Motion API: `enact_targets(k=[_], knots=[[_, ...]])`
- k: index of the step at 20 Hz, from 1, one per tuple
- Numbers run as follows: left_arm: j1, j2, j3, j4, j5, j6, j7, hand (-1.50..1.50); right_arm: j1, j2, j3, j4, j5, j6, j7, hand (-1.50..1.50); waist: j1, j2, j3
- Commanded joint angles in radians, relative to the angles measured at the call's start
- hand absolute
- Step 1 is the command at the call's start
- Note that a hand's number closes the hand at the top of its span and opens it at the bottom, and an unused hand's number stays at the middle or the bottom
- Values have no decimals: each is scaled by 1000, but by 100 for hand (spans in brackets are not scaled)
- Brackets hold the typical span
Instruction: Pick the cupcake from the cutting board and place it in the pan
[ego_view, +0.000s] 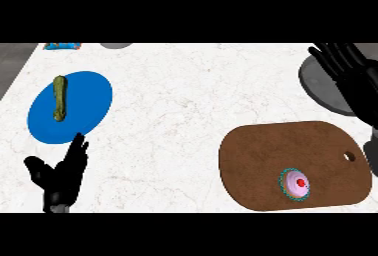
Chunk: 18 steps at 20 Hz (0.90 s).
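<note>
A cupcake (297, 184) with pink frosting, a red top and a teal wrapper sits on the brown cutting board (266, 150), toward its near right part. The dark grey pan (323, 90) lies at the far right, partly covered by my right hand (348, 65). That hand hovers over the pan with fingers spread and straight, holding nothing, well beyond the cupcake. My left hand (60, 175) rests open at the lower left, fingers pointing up, far from the board.
A blue plate (88, 90) with a green pickle-like vegetable (59, 98) lies at the left. A blue-orange object (62, 46) and a grey round thing (116, 45) show at the far edge. White marble counter spans the middle.
</note>
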Motion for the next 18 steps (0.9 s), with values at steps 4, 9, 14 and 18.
enact_targets(k=[4,9,14,18], knots=[[52,60,-74,-215,-46,-82,22,0,-57,-34,188,-100,156,128,-42,150,-8,14,-24],[42,69,-117,-287,-21,-176,53,0,-134,-176,259,-195,512,85,-143,-150,-52,10,-22],[-59,-11,-165,-273,-29,-149,102,0,78,-130,269,-208,664,-69,-488,-150,-31,24,-17],[-109,-18,-150,-247,-31,-134,136,0,70,-271,416,-304,844,51,-288,-150,-32,16,-22]])
